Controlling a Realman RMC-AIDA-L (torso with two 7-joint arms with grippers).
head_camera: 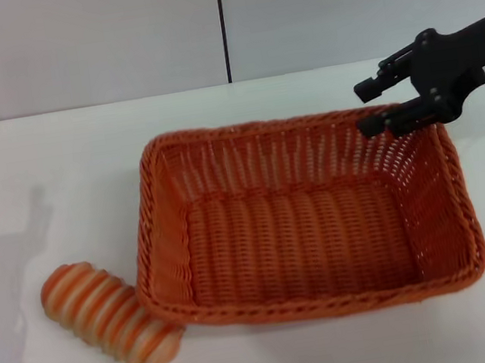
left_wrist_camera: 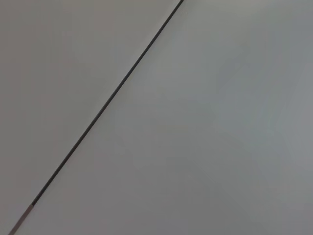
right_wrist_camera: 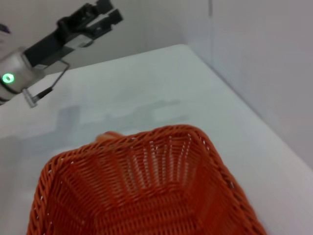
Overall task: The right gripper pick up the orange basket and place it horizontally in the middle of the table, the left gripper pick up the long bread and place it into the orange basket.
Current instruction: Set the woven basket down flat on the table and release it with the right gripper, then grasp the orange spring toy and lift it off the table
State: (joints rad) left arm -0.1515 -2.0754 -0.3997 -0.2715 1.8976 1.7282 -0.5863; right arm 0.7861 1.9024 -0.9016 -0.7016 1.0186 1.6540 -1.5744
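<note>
Nearest the head camera lies the bread [head_camera: 109, 317], a small ridged loaf striped orange and cream, resting on the white surface [head_camera: 41, 175] with one end touching the basket's near left corner. It looks light and somewhat soft, with rounded ends; a hold across its middle, crosswise to its length, would likely be the surest, and not a hard squeeze. Behind it the basket [head_camera: 307, 217] sits lengthwise across the middle of the surface, empty, its open weave probably light and springy while the braided rim looks stiff enough to pinch. The right end effector [head_camera: 374, 105] hangs at the far right corner of that rim, its two slim fingers parted, the lower one at the rim and holding nothing as far as I can judge. The left end effector [right_wrist_camera: 100, 12] is raised above the surface, well apart from the bread; its fingers are parted.
</note>
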